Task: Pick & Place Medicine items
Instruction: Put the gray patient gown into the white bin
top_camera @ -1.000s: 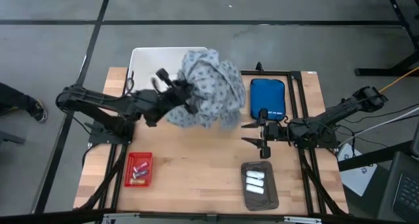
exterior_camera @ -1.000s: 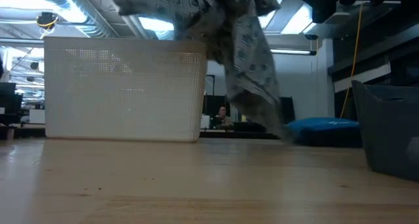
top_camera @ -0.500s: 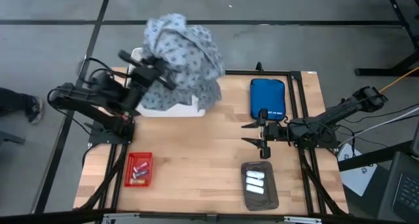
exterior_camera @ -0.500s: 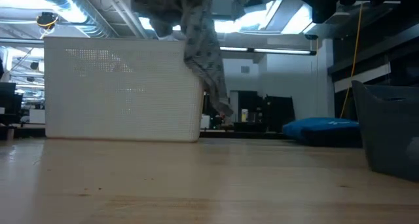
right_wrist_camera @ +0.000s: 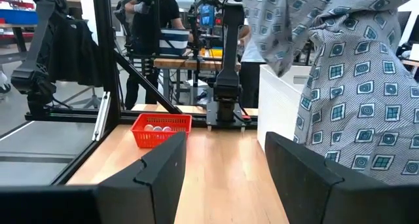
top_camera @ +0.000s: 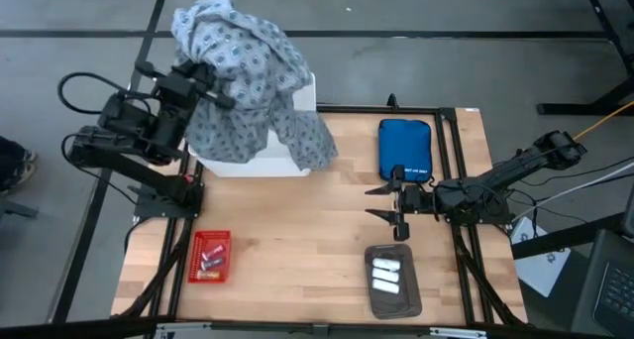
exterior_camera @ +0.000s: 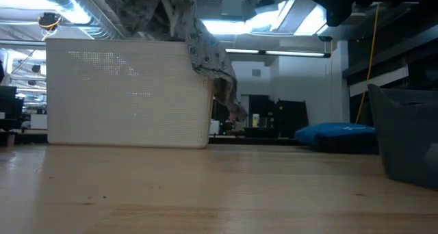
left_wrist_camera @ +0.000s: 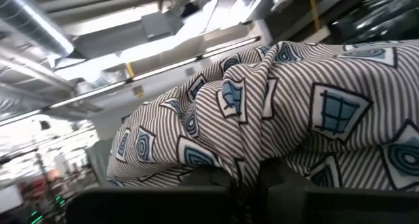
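From above, the left claw (top_camera: 203, 81) is clamped on the grey patterned cloth (top_camera: 248, 71), holding it bunched over the white mesh bin (top_camera: 297, 131) at the back left of the wooden surface (top_camera: 297, 240), with a fold hanging down the bin's front corner. The right claw (top_camera: 381, 202) hovers with its fingers apart, just beside the blue zipped pouch (top_camera: 404, 146). Medicine items (top_camera: 209, 258) lie in the red mesh basket (top_camera: 209, 240) near the front left edge, and white packets (top_camera: 385, 276) lie in the grey tray (top_camera: 394, 301) at the front right. At surface height, the cloth (exterior_camera: 198, 42) drapes over the bin (exterior_camera: 123, 90), with the pouch (exterior_camera: 339, 133) farther right. The left wrist view shows striped cloth (left_wrist_camera: 294, 112) pinched between the fingers. The right wrist view shows the spread fingers (right_wrist_camera: 157, 178), the red basket (right_wrist_camera: 160, 129) across the surface, the cloth (right_wrist_camera: 353, 86), and a person (right_wrist_camera: 154, 14) standing beyond.
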You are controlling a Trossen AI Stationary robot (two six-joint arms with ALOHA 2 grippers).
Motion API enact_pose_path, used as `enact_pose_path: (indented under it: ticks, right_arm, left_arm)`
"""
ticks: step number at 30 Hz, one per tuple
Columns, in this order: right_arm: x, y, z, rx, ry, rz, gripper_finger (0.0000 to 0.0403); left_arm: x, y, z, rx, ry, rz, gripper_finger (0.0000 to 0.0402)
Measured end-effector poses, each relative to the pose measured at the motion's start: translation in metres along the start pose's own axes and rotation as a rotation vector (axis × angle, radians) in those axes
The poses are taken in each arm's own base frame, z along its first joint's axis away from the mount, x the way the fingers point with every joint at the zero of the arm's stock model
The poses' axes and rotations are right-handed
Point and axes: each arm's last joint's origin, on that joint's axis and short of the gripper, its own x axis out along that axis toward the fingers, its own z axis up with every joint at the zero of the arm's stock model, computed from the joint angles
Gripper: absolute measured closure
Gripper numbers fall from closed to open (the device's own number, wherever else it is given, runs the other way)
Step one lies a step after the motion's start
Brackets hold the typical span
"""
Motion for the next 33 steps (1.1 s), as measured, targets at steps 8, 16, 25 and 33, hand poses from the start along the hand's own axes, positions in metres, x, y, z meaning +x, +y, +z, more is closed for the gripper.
enact_pose_path:
  ticks: [8, 16, 25, 33]
  right_arm:
    - [0.000, 0.001, 0.000, 0.000, -0.001, 0.026, 0.0193]
    - [0.000, 0.001, 0.000, 0.000, -0.002, 0.049, 0.0193]
    - [0.000, 0.001, 0.000, 0.000, -0.002, 0.050, 0.0193]
    - [0.000, 0.001, 0.000, 0.000, -0.002, 0.050, 0.0193]
  left_arm:
    - [0.018, -0.017, -0.015, 0.140, 0.108, 0.054, 0.0398]
    - [0.040, -0.046, -0.051, 0.258, 0.258, 0.040, 0.0398]
    - [0.059, -0.065, -0.111, 0.301, 0.473, -0.053, 0.0398]
    - [0.075, -0.084, -0.157, 0.320, 0.683, -0.196, 0.0398]
